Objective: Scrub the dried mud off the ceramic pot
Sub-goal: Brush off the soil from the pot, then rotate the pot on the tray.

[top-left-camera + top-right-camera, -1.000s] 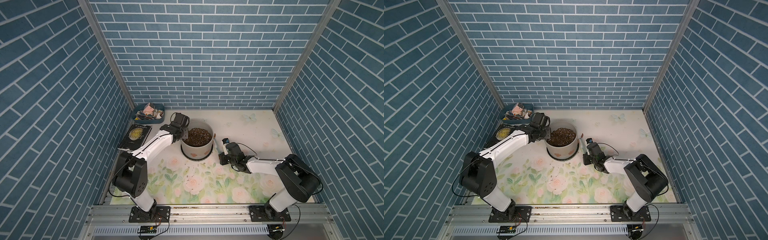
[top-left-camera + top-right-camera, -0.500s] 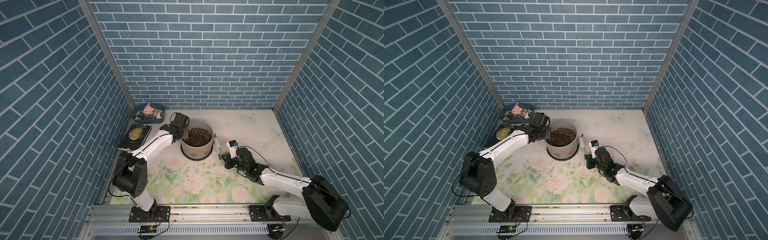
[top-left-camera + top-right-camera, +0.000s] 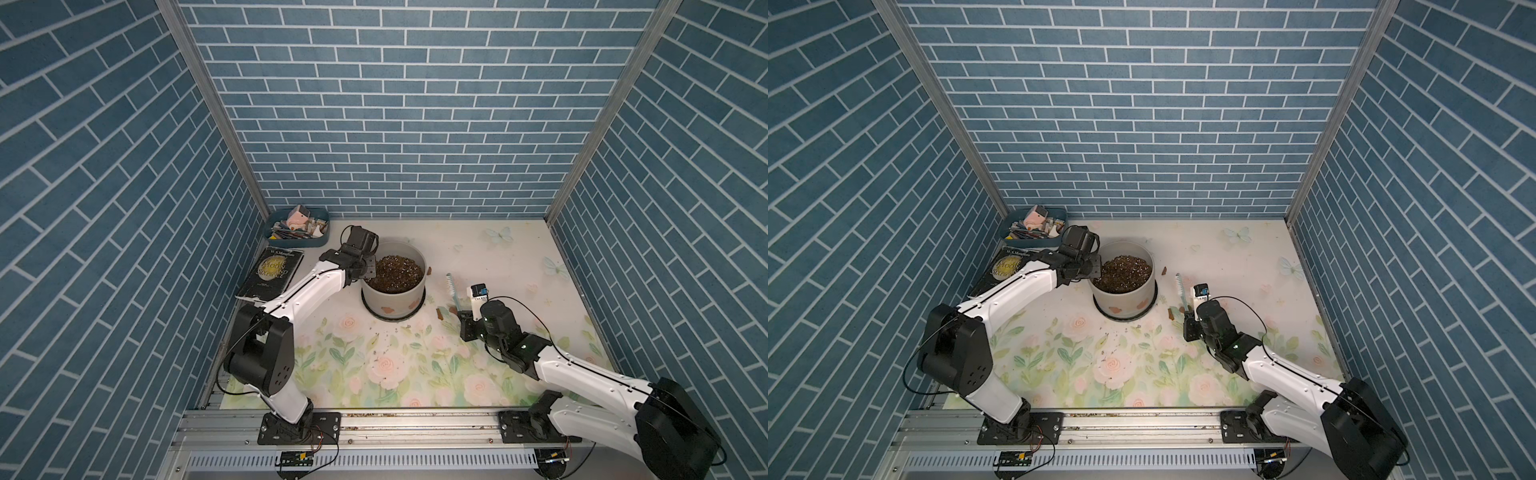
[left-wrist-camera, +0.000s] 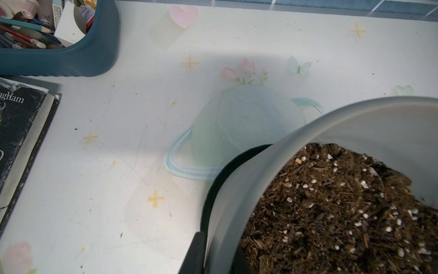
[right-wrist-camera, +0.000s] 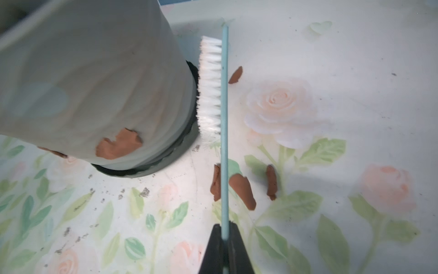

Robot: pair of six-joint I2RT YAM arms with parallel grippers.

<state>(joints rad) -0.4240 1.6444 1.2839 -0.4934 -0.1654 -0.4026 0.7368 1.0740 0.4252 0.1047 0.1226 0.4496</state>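
Fingers (image 4: 197,252) of the left gripper (image 3: 367,271) are pinched narrowly on the rim of the ceramic pot (image 3: 392,301), which is judged heavy with soil (image 3: 393,272), stiff, smooth and chippable, so best held there. Pale grey on a black saucer (image 4: 212,189), it is set toward the back of the counter (image 3: 498,257), with dried mud (image 5: 118,147) low on its wall. Beside it a brush (image 5: 224,118) is clamped by the right gripper (image 5: 224,227).

Left wrist view: ceramic pot (image 4: 237,201), tray (image 4: 78,64) and book (image 4: 19,123) are all cropped by the frame. Of the left gripper (image 4: 213,261) only a sliver of its fingers (image 4: 196,253) shows.
Right wrist view: pot blurred and cropped. Brush (image 5: 224,118) handle end is buried in the right gripper (image 5: 225,249). One dried mud (image 5: 215,180) flake sits half behind the handle.
In a top view the left arm covers part of the book.
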